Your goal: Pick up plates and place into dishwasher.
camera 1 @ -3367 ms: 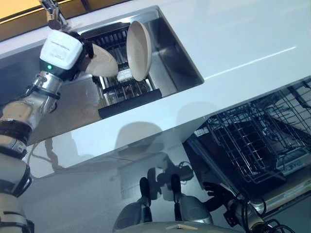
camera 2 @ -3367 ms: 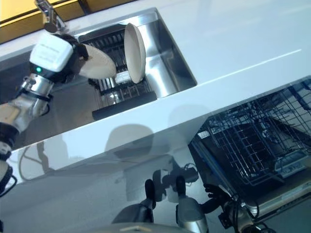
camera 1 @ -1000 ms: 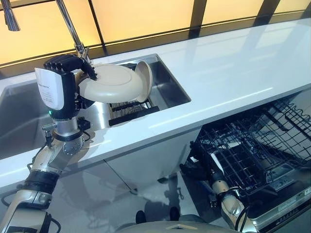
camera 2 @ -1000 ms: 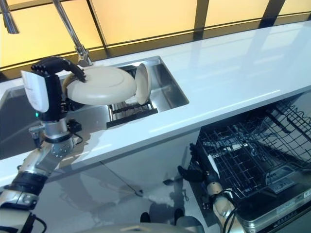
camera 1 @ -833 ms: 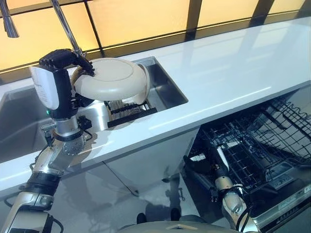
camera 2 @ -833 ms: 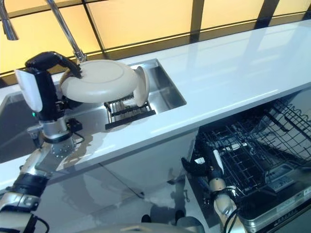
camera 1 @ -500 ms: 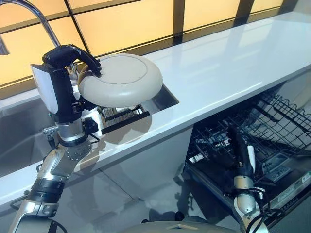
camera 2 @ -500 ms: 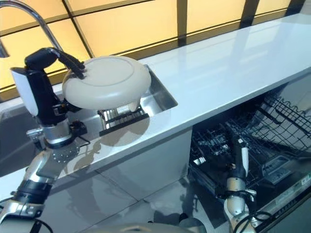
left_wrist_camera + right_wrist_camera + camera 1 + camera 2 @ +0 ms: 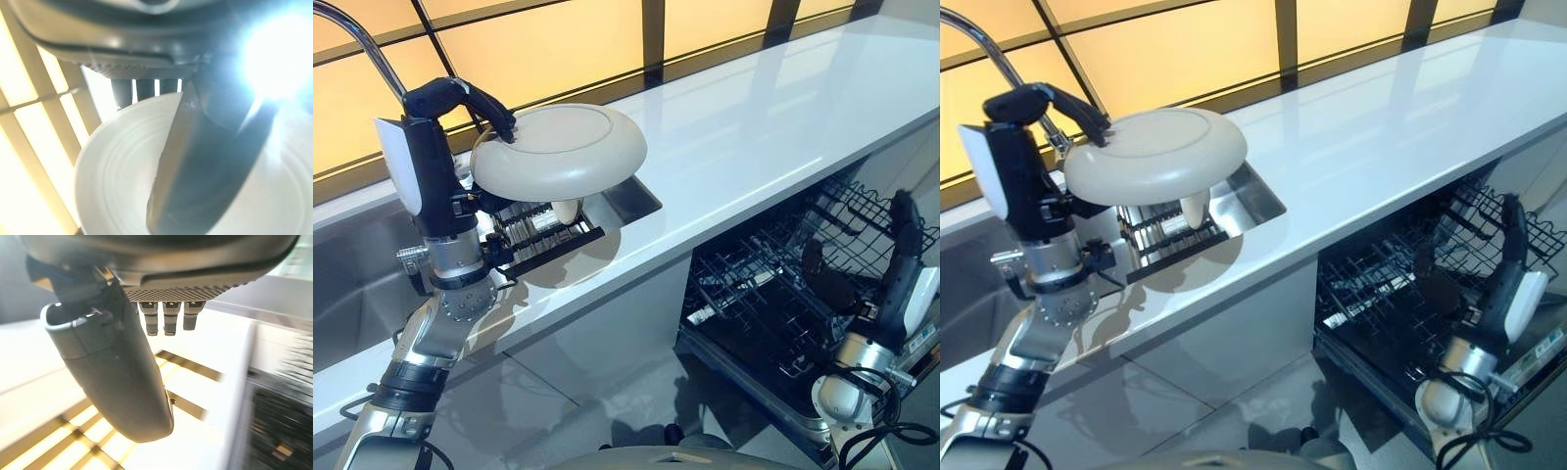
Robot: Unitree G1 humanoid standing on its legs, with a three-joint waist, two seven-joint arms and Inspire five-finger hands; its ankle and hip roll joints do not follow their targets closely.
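Observation:
My left hand is shut on the rim of a cream plate, which it holds roughly level and upside down above the sink's dish rack. In the left wrist view the thumb lies across the plate. A second cream plate stands on edge in the rack, mostly hidden under the held one. My right hand is raised over the pulled-out dishwasher rack, open with straight fingers and holding nothing.
A white countertop runs from the steel sink to the far right. A curved faucet rises behind the sink. The dishwasher's black wire rack juts out below the counter's front edge, with floor beside it.
The camera has shifted. My left hand has lifted the plate higher and out over the sink's right end. My right hand has risen from low beside the dishwasher rack to above it.

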